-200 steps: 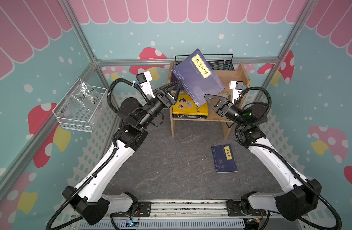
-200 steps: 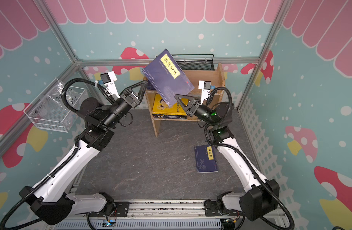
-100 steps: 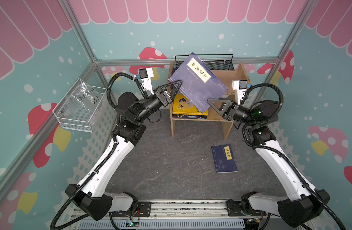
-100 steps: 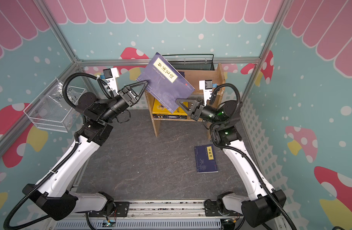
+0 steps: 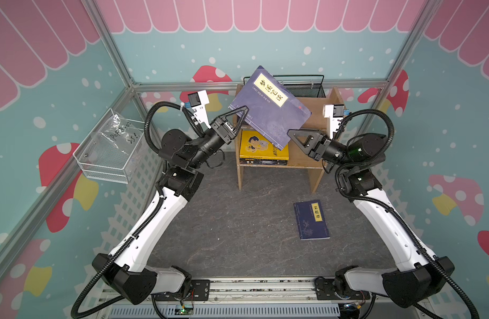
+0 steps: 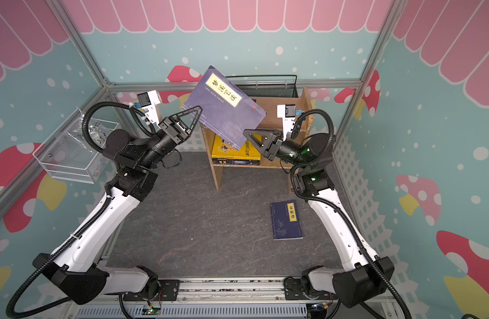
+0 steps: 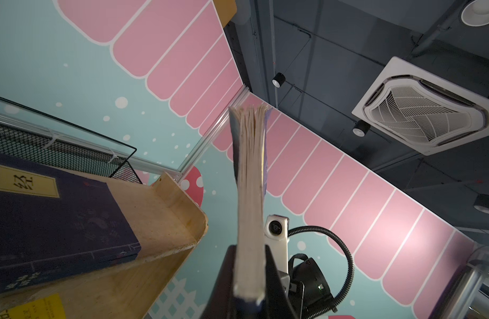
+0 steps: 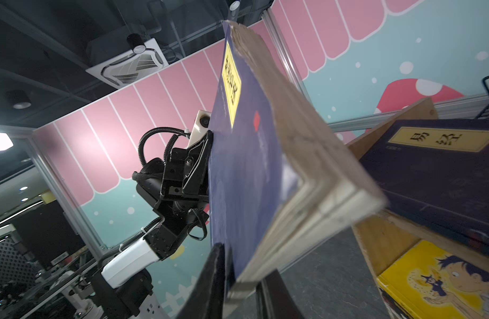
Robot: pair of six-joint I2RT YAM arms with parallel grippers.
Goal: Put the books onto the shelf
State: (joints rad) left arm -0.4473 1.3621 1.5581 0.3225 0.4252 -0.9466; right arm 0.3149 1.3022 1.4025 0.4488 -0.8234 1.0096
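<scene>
1. A raised book (image 5: 268,107), navy with a yellow title label, hangs tilted in the air over the left half of the shelf (image 5: 316,118). In the left wrist view it is clear of the wood.
2. The left pincer (image 5: 244,111) is clenched on the raised book's near left edge. In the left wrist view the pages sit tight between its two fingers (image 7: 224,276).
3. The right pincer (image 5: 291,135) has the book's near right corner between its jaws. From the right wrist view I cannot tell whether they press on the cover or stand slightly off it.
4. The shelf stands at the far middle of the bench (image 5: 238,221).
5. A shelved navy book (image 8: 437,171) lies flat on the top tier.
6. On the lower tier a yellow book (image 5: 254,146) tops a short stack on the left side.
7. A loose navy book (image 5: 311,219) lies flat on the bench, nearer than the shelf and to the right. It is just beside the right arm and well apart from both pincers.
8. A black mesh basket (image 5: 304,88) sits just behind the shelf.
9. A white wire basket (image 5: 110,149) hangs on the left wall.
</scene>
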